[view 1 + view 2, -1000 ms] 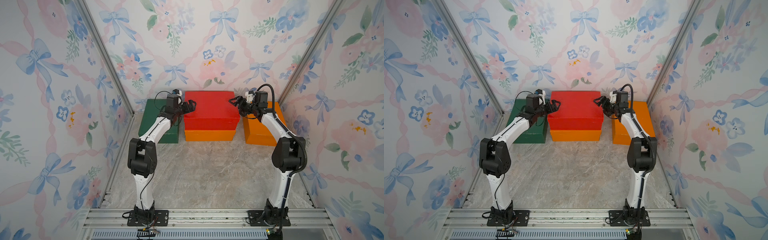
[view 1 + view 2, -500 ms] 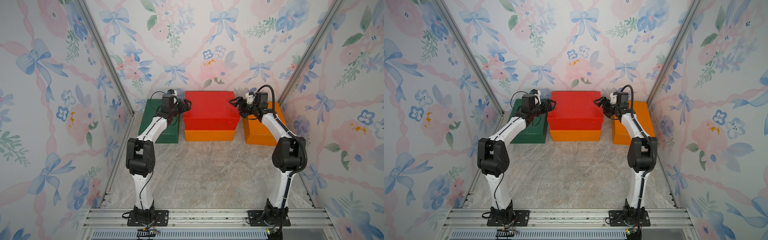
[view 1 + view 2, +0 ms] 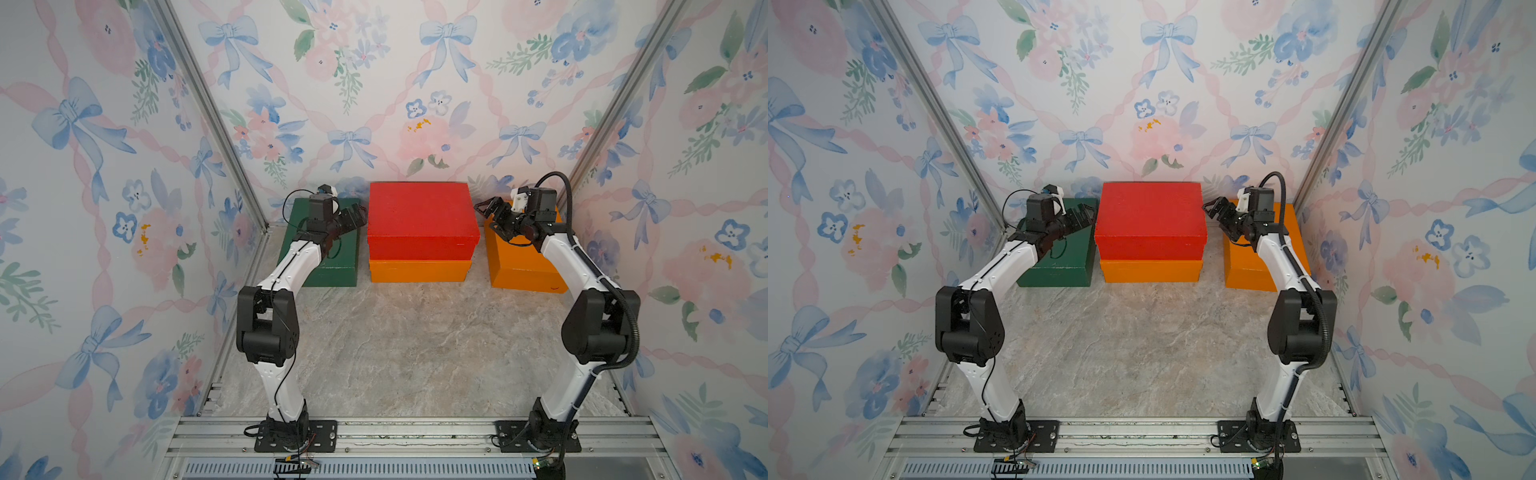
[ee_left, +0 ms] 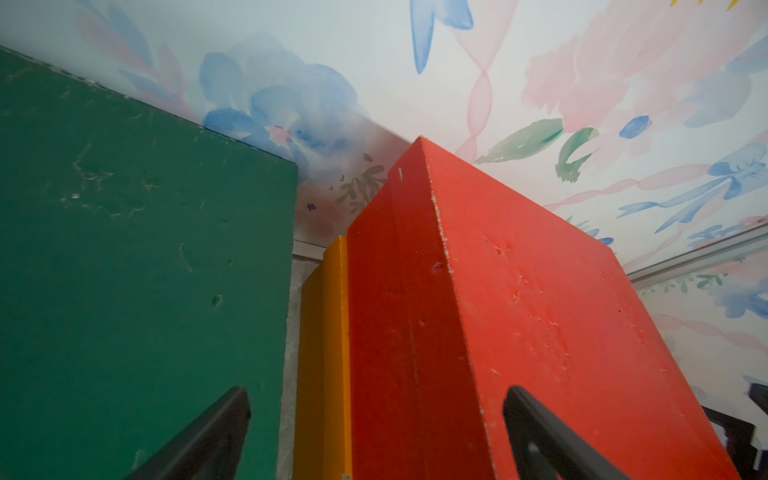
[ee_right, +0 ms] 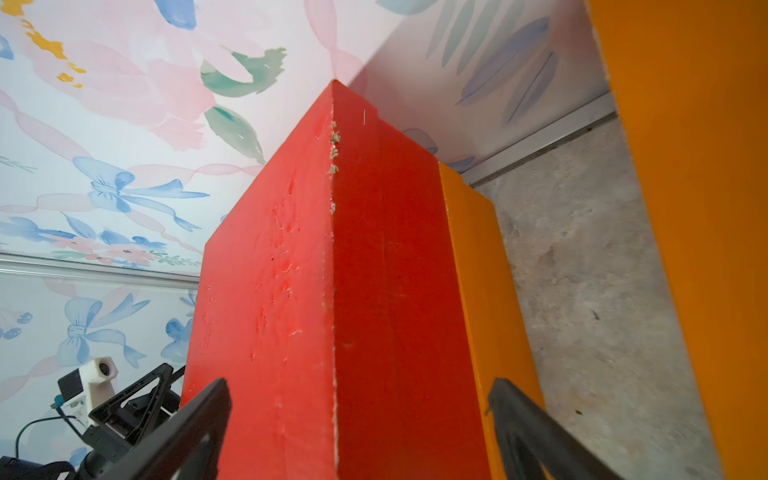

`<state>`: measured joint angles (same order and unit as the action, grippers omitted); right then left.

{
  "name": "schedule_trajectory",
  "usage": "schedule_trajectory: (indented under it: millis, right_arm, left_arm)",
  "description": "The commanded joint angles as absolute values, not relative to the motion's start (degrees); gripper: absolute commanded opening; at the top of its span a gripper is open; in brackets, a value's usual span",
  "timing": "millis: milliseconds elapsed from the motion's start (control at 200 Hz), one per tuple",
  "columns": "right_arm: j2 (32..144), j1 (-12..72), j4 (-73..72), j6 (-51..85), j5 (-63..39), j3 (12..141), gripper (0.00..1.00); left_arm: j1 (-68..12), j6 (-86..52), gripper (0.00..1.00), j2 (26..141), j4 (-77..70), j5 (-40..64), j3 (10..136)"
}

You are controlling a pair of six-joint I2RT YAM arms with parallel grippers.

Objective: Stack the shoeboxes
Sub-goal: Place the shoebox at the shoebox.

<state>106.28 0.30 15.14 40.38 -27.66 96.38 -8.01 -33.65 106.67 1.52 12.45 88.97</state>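
Enclosure: three walls in white wallpaper with pink roses, blue bows and pink ribbons, joined by bare aluminium corner posts. Floor is a grey-beige marbled stone-look sheet. Front edge: aluminium extrusion rails, then a grey slotted cable duct. Light even, diffuse, soft shadows

Grey marbled desk. Three shoeboxes directly on it, in row along far edge: dark green shoebox toward far-left corner, orange shoebox at middle, second orange shoebox toward far-right corner. Bare desk showing in gaps between them.
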Motion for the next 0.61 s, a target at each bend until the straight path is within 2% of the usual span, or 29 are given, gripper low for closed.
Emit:
schedule_trajectory:
  millis: [0,175,270,380,490,600]
  right_arm:
    - [100.66,-0.05,17.94,36.75,-23.72,93.91,0.97]
    - [93.30,1.33,25.34,30.57,-17.90,92.07,0.97]
    - [89.89,3.92,31.91,28.21,-9.82,92.29,0.97]
    - [84.90,4.79,29.35,29.63,-7.03,86.42,0.97]
    - [79.99,4.92,23.17,32.77,-7.57,79.72,0.97]
    - [81.00,6.44,27.70,29.52,-12.46,81.96,0.97]
  left_arm:
    - [-6.97,-33.68,0.98,102.86,1.12,9.71,85.49]
    - [-6.07,-33.33,0.98,98.91,1.01,7.64,79.47]
    - [-5.89,-33.28,0.98,97.13,0.97,6.48,76.53]
    - [-5.63,-33.14,0.98,95.72,1.05,5.40,73.76]
    - [-5.45,-33.10,0.98,94.87,1.00,4.80,71.63]
    - [-5.36,-32.85,0.98,94.31,0.94,3.98,70.00]
